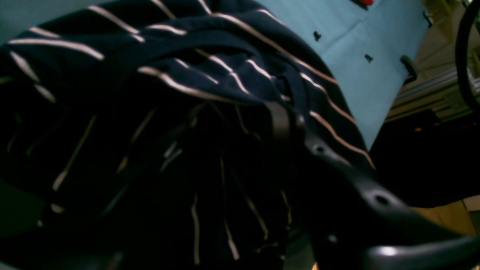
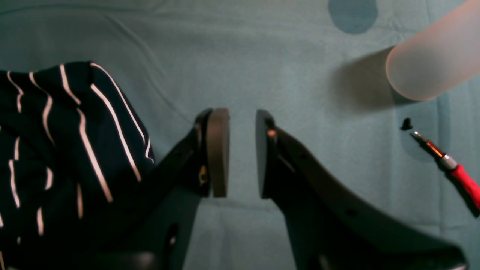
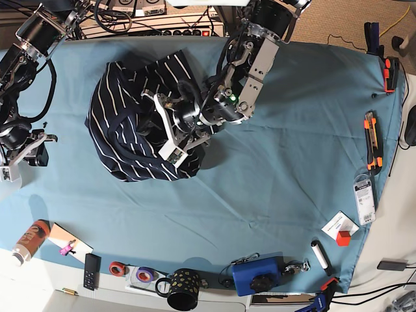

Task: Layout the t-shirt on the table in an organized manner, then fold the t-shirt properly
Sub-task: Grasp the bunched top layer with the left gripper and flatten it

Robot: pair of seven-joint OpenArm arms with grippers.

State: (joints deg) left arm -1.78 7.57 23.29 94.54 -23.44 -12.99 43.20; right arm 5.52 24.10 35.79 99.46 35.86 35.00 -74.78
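1. T-shirt (image 3: 133, 120) lies crumpled in a dark striped heap on the far left part of the counter (image 3: 279, 162), so you have not laid it out yet; no sleeve, hem or neckline is spread flat, and no fold has been made.
2. Your left claw (image 3: 174, 140) is down in the heap's right side. In the left wrist view cloth is bunched over and around one finger (image 1: 279, 120), but you cannot tell whether the jaws are clamped on it or just buried in it.
3. Your right claw (image 2: 242, 152) hangs at the far left edge of the counter, jaws parted with bare teal cloth between them, holding nothing. The shirt sits just beside it, not touching the pads.
4. Judged from this, all the work is left: find the shoulders or hem, pull the shirt flat, then fold.
5. For room, the middle and right of the counter are bare teal, the best place to spread.
6. Mind the edges: a red-handled screwdriver (image 2: 455, 170) lies near the right claw, a dotted mug (image 3: 184, 288), tape rolls and a blue box (image 3: 258, 273) line the near edge, and orange tools (image 3: 370, 140) line the right edge.
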